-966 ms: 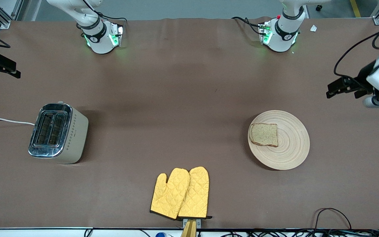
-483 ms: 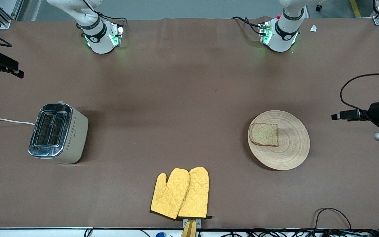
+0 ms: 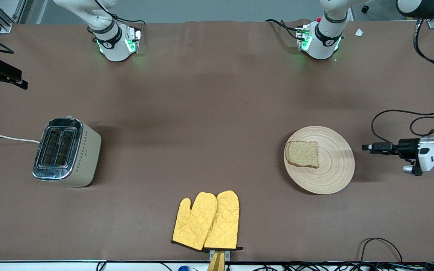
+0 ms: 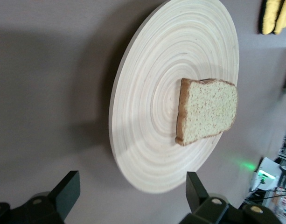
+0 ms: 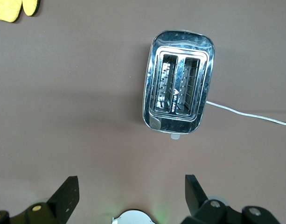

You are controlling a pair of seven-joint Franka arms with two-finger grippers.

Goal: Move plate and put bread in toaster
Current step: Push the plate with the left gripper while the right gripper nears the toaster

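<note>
Front view: table (image 3: 217, 94) bears the plate (image 3: 333, 169) toward the left arm's end, bread (image 3: 303, 153) on it. Left gripper (image 3: 367, 147), fingers spread, hangs low just beside its rim. Right gripper (image 3: 19, 83), fingers apart, waits above the toaster (image 3: 66, 152). Yellow mitts (image 3: 206, 221) lie nearest the camera.

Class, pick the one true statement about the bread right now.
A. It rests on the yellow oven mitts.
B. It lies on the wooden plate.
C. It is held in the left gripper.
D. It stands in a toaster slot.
B: the bread lies flat on the plate, while the open left gripper is beside the plate's rim and holds nothing.
</note>
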